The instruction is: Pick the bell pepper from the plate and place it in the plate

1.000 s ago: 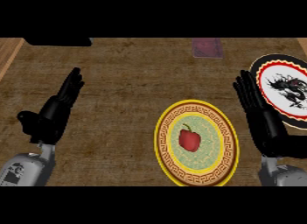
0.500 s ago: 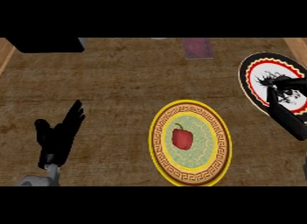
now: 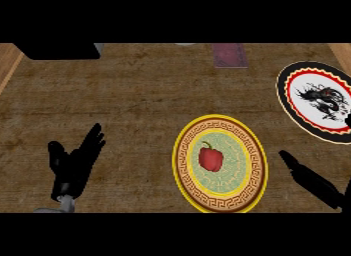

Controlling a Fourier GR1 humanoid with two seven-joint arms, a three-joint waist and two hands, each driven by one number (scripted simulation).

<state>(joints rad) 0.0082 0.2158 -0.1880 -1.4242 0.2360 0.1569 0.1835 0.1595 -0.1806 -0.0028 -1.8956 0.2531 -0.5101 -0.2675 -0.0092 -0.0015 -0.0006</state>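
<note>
A red bell pepper lies in the middle of a yellow-rimmed plate with a green centre. A second plate, white with a black rim, red ring and a dark dragon figure, sits at the far right. My right hand is low at the right, between the two plates, fingers straight and holding nothing; its thumb points toward the yellow plate. Its upper fingers overlap the black-rimmed plate's lower edge. My left hand rests open at the lower left, fingers up, well away from both plates.
A dark reddish mat lies at the counter's far edge. A black block stands at the back left. Light wooden borders run along the left and the upper right corner of the brown counter top.
My right hand has come down and back from over the black-rimmed plate to the gap between the plates. My left hand has sunk lower at the left. The pepper has not moved.
</note>
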